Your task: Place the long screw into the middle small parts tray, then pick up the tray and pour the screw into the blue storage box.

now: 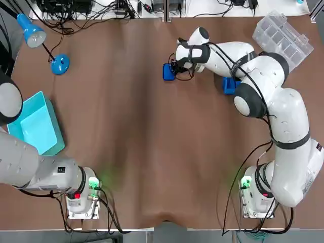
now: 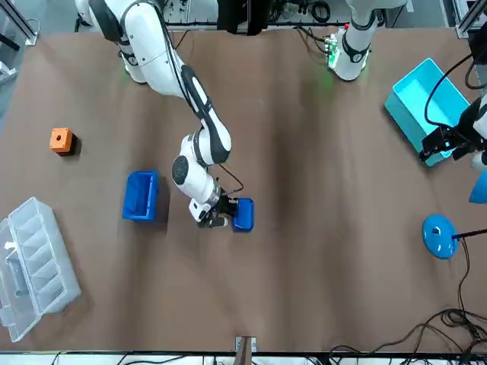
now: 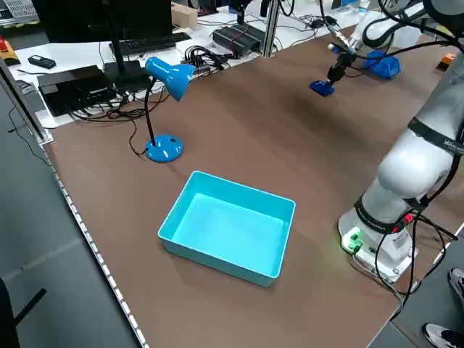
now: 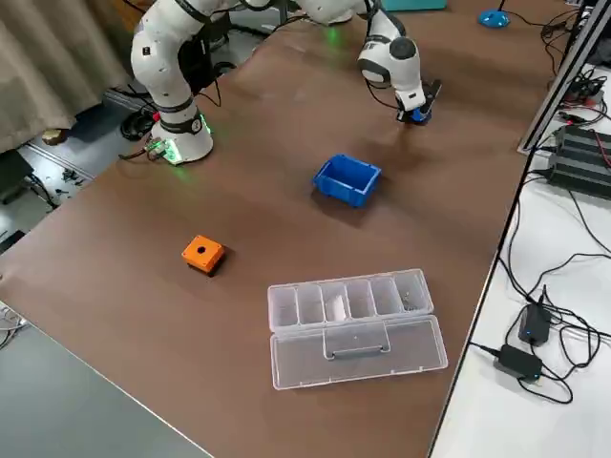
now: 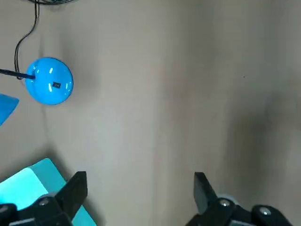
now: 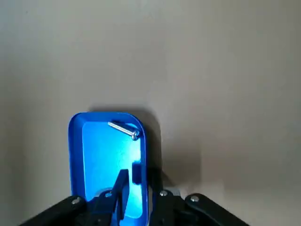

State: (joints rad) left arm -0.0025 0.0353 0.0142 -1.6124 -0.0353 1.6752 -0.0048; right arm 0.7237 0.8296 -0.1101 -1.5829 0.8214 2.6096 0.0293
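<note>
On the tray (image 6: 96, 155) rim, right gripper (image 6: 142, 182) apparently clamped

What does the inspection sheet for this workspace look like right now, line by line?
Surface: brown table, no spills seen.
Job's things: long screw lies in small blue tray; blue storage box stands apart beside it.
Clutter: orange block, clear compartment case, desk lamp, cyan bin.
Grippers: right gripper clamps the tray's rim; left gripper open, above the table by the cyan bin.
Cables: bundles past the table's far edge.
Surroundings: bench with electronics.
</note>
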